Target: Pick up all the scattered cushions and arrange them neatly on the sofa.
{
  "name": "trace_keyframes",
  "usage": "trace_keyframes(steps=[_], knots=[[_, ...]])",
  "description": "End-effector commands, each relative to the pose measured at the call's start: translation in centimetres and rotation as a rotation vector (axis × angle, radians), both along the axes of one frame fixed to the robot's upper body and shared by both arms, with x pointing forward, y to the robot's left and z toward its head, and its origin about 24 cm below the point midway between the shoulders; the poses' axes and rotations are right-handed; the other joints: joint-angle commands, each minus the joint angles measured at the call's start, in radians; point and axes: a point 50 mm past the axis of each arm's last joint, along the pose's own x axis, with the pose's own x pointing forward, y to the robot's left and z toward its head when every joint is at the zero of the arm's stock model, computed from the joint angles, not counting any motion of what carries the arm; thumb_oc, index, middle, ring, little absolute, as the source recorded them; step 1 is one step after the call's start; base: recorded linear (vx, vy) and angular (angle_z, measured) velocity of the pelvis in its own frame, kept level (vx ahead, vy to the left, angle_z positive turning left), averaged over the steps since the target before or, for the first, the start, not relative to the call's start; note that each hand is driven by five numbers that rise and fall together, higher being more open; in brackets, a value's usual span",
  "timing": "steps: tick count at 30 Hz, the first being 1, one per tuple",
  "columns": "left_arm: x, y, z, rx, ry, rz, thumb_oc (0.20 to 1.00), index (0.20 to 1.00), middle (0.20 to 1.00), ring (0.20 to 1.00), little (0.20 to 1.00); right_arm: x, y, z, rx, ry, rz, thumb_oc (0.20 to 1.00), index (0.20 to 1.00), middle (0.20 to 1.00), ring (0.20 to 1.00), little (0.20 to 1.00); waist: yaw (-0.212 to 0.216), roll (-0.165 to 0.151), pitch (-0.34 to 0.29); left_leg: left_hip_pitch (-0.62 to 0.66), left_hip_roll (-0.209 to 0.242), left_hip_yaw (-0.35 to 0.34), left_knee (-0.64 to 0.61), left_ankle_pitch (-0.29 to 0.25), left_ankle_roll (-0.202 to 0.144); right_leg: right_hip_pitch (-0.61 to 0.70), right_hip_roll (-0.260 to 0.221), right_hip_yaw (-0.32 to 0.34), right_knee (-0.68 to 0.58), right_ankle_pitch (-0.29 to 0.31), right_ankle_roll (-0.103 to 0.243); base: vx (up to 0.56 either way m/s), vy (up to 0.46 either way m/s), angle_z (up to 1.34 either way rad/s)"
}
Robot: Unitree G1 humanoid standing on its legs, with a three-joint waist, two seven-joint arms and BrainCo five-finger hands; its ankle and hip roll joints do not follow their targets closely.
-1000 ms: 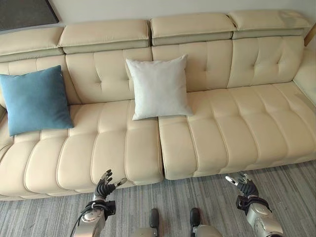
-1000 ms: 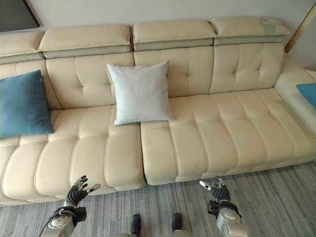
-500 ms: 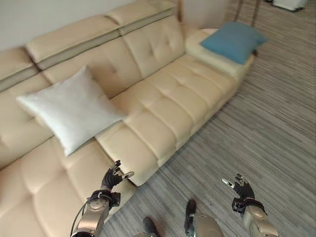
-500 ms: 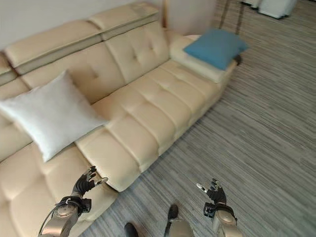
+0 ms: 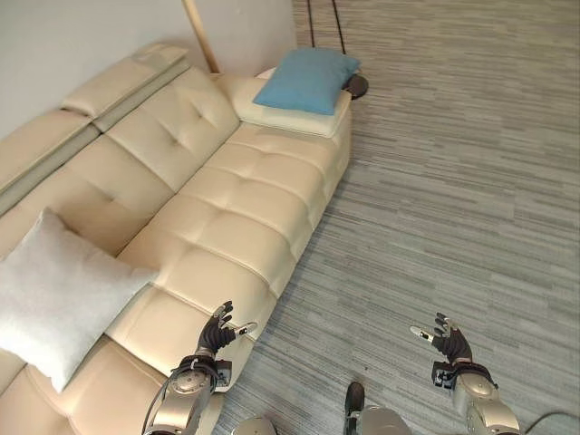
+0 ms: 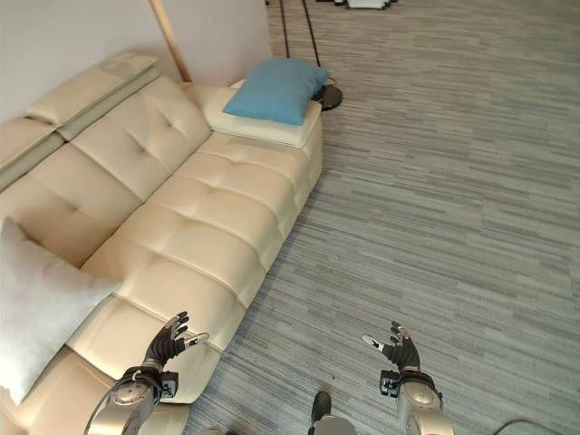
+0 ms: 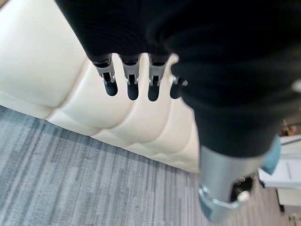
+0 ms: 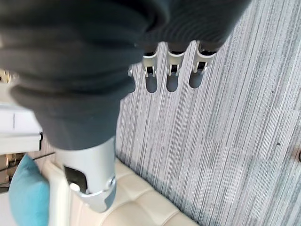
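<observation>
The blue cushion [image 5: 306, 80] is lying flat at the far end of the sofa [image 5: 236, 208]. Both the left hand [image 5: 217, 328] and right hand [image 5: 446, 340] are hanging apart and empty, well away from it. Grabbing only its edge could be making it slip to the floor [image 5: 453, 181]

The white cushion [image 5: 56, 308] is cut by the left edge of both eye views, so its full outline cannot be seen. The sofa [image 5: 227, 208] also runs out of the picture at the left and bottom, and its far-left seats are not visible. The blue cushion [image 5: 306, 78] hides part of the pale end section under it. In the right wrist view only a corner of a blue cushion [image 8: 26, 195] shows at the edge. Behind the sofa, a wooden pole [image 5: 201, 34] is cut at the top
</observation>
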Motion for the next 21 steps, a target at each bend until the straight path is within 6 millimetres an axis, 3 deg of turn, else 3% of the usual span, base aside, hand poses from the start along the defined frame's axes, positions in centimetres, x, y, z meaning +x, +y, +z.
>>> trace_keyframes(steps=[1, 5, 9, 13, 16, 19, 20, 21], knots=[[0.6, 1.0, 1.2, 0.021, -0.075, 0.019, 1.0, 1.0, 1.0, 1.0, 1.0, 1.8, 0.1, 1.7, -0.022, -0.105, 0.033, 1.0, 1.0, 1.0, 1.0, 1.0, 0.04, -0.009, 0.023, -0.038, -0.066, -0.065, -0.004, -0.028, 0.037, 0.067, -0.027, 0.01, -0.029, -0.113, 0.113, 0.18, 0.041, -0.59], [0.5, 0.9, 1.0, 0.02, -0.063, 0.025, 1.0, 1.0, 1.0, 1.0, 1.0, 1.9, 0.2, 1.6, -0.026, -0.099, 0.039, 1.0, 1.0, 1.0, 1.0, 1.0, 0.068, 0.009, 0.038, -0.103, -0.107, -0.183, -0.111, 0.062, 0.029, 0.088, 0.009, 0.066, -0.032, -0.13, 0.104, 0.16, 0.04, -0.55], [0.2, 1.6, 0.9, 0.037, -0.062, 0.05, 1.0, 1.0, 1.0, 1.0, 1.0, 2.3, 0.7, 1.5, -0.029, -0.092, 0.068, 1.0, 1.0, 1.0, 1.0, 1.0, 0.1, 0.012, 0.046, -0.135, -0.154, -0.291, -0.14, 0.081, 0.032, 0.103, 0.043, 0.163, -0.031, -0.153, 0.099, 0.19, 0.092, -0.46], [-0.2, 2.0, 0.6, 0.049, -0.036, 0.04, 1.0, 1.0, 1.0, 1.0, 1.0, 2.3, 0.9, 1.5, -0.023, -0.09, 0.079, 1.0, 1.0, 1.0, 1.0, 1.0, 0.097, 0.002, 0.031, -0.114, -0.16, -0.277, -0.133, 0.068, 0.047, 0.12, 0.026, 0.192, -0.039, -0.159, 0.11, 0.23, 0.171, -0.79], [-0.5, 2.5, 0.5, 0.061, -0.016, 0.035, 1.0, 1.0, 1.0, 1.0, 1.0, 2.3, 1.3, 1.3, -0.006, -0.085, 0.089, 1.0, 1.0, 1.0, 1.0, 1.0, 0.098, -0.019, 0.019, -0.108, -0.168, -0.238, -0.117, 0.038, 0.08, 0.112, 0.002, 0.226, -0.014, -0.166, 0.129, 0.2, 0.208, -0.44], [-0.6, 2.9, 0.4, 0.068, -0.005, 0.036, 1.0, 1.0, 1.0, 1.0, 1.0, 1.9, 1.8, 0.6, 0.019, -0.06, 0.082, 1.0, 1.0, 1.0, 1.0, 1.0, 0.096, -0.029, 0.022, -0.082, -0.171, -0.198, -0.109, 0.001, 0.115, 0.05, -0.021, 0.239, 0.145, -0.164, 0.167, 0.16, 0.187, -0.36], [-0.6, 2.9, 0.4, 0.068, -0.005, 0.036, 1.0, 1.0, 1.0, 1.0, 1.0, 1.9, 1.8, 0.6, 0.019, -0.06, 0.082, 1.0, 1.0, 1.0, 1.0, 1.0, 0.097, -0.029, 0.021, -0.082, -0.171, -0.198, -0.109, 0.001, 0.115, 0.049, -0.021, 0.24, 0.146, -0.164, 0.167, 0.15, 0.165, -0.38], [-0.4, 3.2, 0.7, 0.082, -0.013, 0.042, 1.0, 1.0, 1.0, 1.0, 1.0, 1.9, 1.9, 0.6, 0.029, -0.059, 0.076, 1.0, 1.0, 1.0, 1.0, 1.0, 0.085, -0.027, 0.033, -0.057, -0.166, -0.176, -0.11, -0.015, 0.129, -0.014, -0.028, 0.234, 0.271, -0.136, 0.194, 0.15, 0.141, -0.33]])
